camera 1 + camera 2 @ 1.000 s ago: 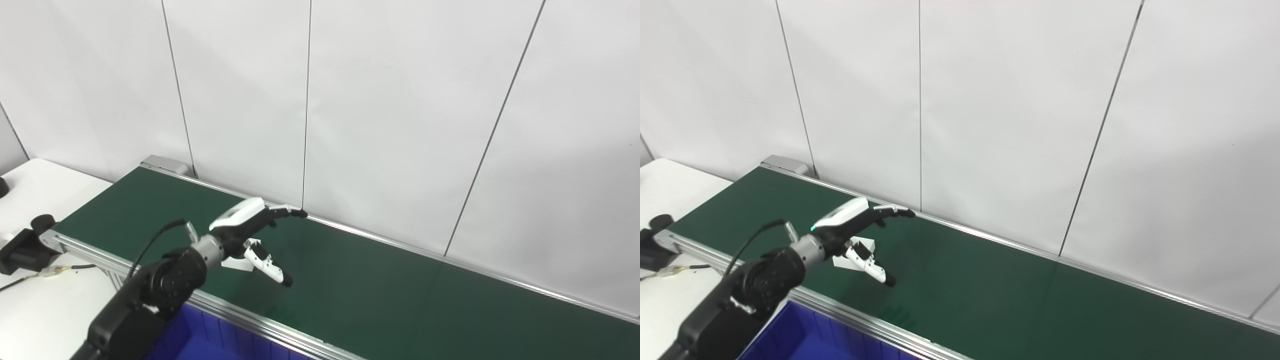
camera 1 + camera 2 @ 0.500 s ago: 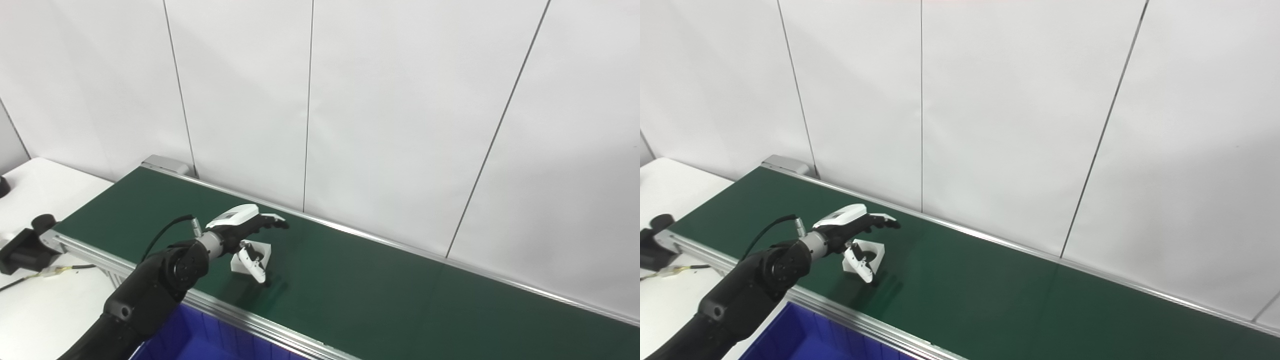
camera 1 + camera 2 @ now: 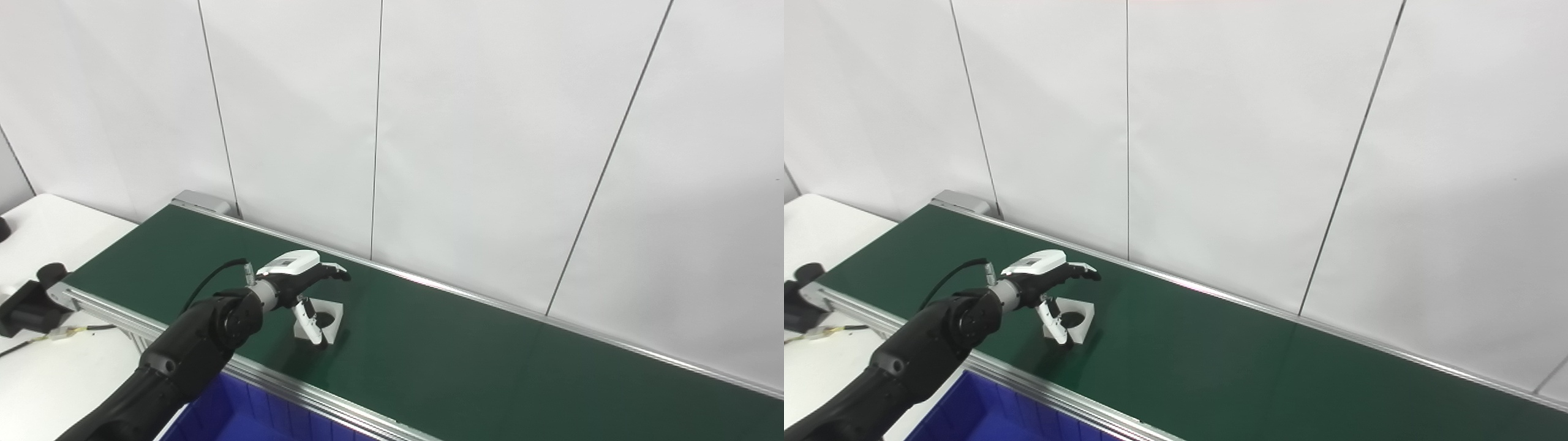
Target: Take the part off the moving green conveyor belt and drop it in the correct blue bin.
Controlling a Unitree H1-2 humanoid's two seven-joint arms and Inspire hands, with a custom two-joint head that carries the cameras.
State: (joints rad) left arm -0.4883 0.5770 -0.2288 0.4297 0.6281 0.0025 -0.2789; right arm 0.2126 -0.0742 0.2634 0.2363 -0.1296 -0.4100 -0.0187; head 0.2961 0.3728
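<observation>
wall (image 3: 490, 122): white panels (thin dark seams) | table (image 3: 55, 233): white, far left | light: even

you get bright, even light on both views, soft grey shading across the wall panels (image 3: 490, 122), faint sheen on the green belt (image 3: 459, 361), and sharp focus throughout.

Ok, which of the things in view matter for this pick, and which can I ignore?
For the job:
- white part with a round hole, lying on the belt
- green conveyor belt
- blue bin below the near rail
- left hand, fingers spread over the part, not closed on it

Ignore:
- white table at left
- black fixture at the belt end
- white wall panels
</observation>
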